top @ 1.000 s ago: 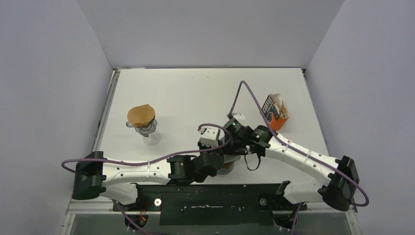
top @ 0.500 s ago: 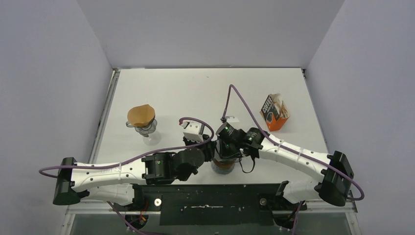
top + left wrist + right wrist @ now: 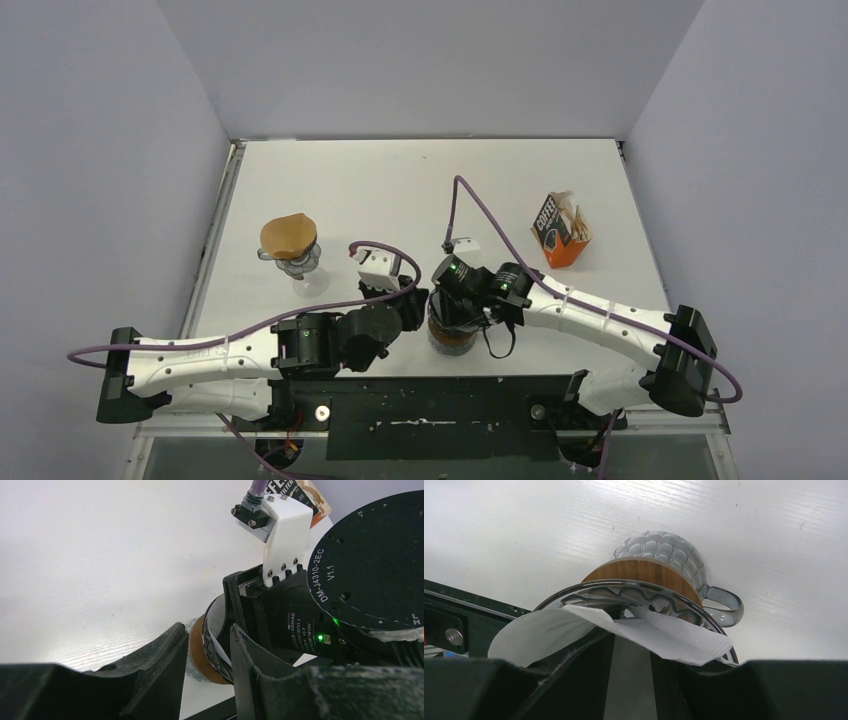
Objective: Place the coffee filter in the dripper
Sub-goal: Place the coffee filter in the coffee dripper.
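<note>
The white table [image 3: 400, 190] fills the space ahead of me, walled in by pale grey panels. My two white-and-black arms reach inward over its near part, the left arm [image 3: 220, 350] from the left and the right arm [image 3: 600, 320] from the right, each trailing a purple cable [image 3: 480, 205]. Their wrists meet close together just past the near edge.

Well apart at the right stands an orange cardboard box with dark lettering [image 3: 560, 230]. At the left, a tan-brown paper cone [image 3: 288, 235] sits in a small clear glass stand [image 3: 300, 265].

The smoky see-through cone-shaped dripper with a brown wooden collar [image 3: 649, 575] stands upright on the table near the front edge, directly beneath my right wrist, its small side handle [image 3: 724, 605] free. The white thin paper coffee filter [image 3: 674, 635] lies at the dripper's mouth, its edges spilling out over the near rim. How deep it sits inside I cannot tell.

My right gripper [image 3: 631, 655] reaches down inside that rim with its fingers a little apart. White paper shows in the gap between them, but I cannot tell whether they touch it.

My left gripper [image 3: 208, 635] is just beside the dripper, fingers partly spread and pinching nothing. The collar and a strip of white paper show beyond its tips.
</note>
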Robot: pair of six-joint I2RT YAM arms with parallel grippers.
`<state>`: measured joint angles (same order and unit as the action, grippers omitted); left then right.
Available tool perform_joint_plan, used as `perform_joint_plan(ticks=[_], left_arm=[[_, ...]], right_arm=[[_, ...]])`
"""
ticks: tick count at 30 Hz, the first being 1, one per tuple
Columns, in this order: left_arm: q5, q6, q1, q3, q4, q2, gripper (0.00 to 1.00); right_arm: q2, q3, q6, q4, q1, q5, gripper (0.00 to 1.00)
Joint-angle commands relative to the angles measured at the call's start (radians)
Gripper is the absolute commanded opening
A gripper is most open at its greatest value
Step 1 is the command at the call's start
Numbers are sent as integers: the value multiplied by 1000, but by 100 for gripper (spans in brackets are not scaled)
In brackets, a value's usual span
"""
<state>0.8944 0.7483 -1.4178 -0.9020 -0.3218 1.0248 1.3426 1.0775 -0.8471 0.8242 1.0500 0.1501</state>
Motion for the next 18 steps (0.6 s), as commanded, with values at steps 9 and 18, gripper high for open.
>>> perform_joint_plan(ticks=[9,18], left_arm=[[26,-12,-2,10,18,-12,35],[19,-22,6,16,26,-8,35]], right_arm=[[63,21,5,14,17,32,30],[87,36,18,19,22,40,22]])
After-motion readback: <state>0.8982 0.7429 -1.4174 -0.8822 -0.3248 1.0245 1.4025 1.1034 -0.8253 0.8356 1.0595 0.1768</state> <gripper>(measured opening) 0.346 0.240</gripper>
